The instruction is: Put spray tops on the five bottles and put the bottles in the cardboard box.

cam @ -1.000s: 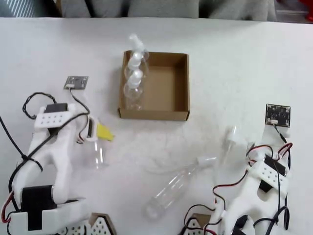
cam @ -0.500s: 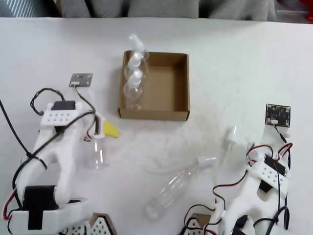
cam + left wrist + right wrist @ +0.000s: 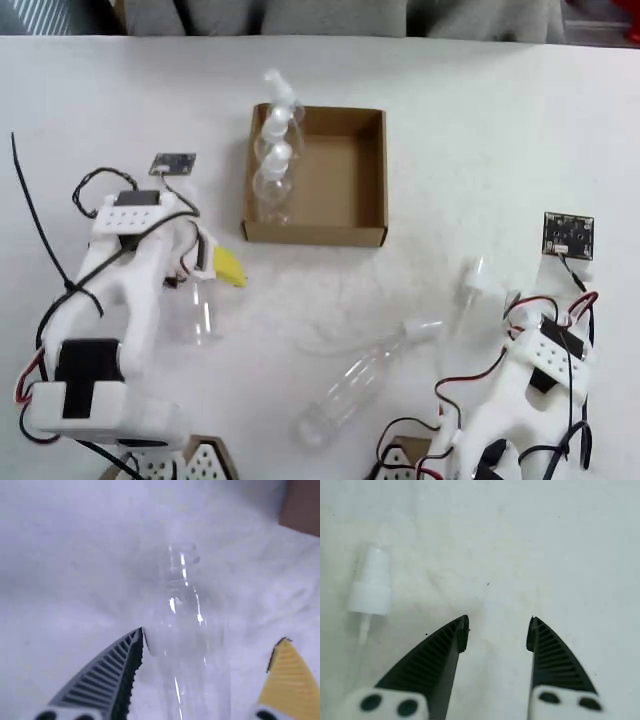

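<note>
- Left gripper [image 3: 210, 637]: jaws wide, straddling the uncapped bottle [image 3: 185, 605]. The grey finger [image 3: 125, 660] is at the bottle's shoulder and the yellow one [image 3: 285, 675] stands off it. The bottle is bracketed, not clamped, which we judge to be the set-up for a grip on the body that leaves the neck free for a top.
- That bottle sits on the table [image 3: 480, 120], left of the cardboard box [image 3: 315, 234] and nearer than it. It lies on its side.
- Right gripper [image 3: 498, 627]: jaws moderately apart over bare table, holding nothing. A loose spray top [image 3: 370, 587] lies just beside it (dip tube attached).
- Capped bottles [image 3: 273, 150] stand in a row against the box's left wall, which leaves the rest of the floor for more.
- A lying bottle [image 3: 350, 392] rests near centre, between the arms. We cannot tell whether its top is seated.
- Judgement: capping is part done and two bottles remain outside the box.
</note>
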Robot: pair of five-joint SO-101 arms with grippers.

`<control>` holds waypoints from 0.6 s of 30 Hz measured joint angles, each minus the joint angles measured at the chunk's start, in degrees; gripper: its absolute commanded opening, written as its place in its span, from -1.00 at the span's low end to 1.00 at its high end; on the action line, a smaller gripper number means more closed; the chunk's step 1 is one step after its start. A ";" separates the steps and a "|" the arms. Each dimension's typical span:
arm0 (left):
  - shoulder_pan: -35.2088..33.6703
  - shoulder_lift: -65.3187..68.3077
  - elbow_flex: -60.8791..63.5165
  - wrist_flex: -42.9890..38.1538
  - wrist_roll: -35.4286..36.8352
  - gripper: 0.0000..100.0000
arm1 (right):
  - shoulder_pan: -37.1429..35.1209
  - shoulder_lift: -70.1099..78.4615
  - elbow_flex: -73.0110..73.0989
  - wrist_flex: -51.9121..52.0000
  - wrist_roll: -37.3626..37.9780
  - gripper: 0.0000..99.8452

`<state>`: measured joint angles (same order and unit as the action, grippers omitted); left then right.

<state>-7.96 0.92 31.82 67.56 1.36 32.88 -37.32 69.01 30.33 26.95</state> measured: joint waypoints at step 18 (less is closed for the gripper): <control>0.26 7.91 -2.11 -7.30 -6.42 -0.92 | 0.00 0.00 0.00 0.00 0.00 -0.66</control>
<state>-7.69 8.84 29.71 60.26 -5.05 32.88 -37.32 69.01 30.33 26.95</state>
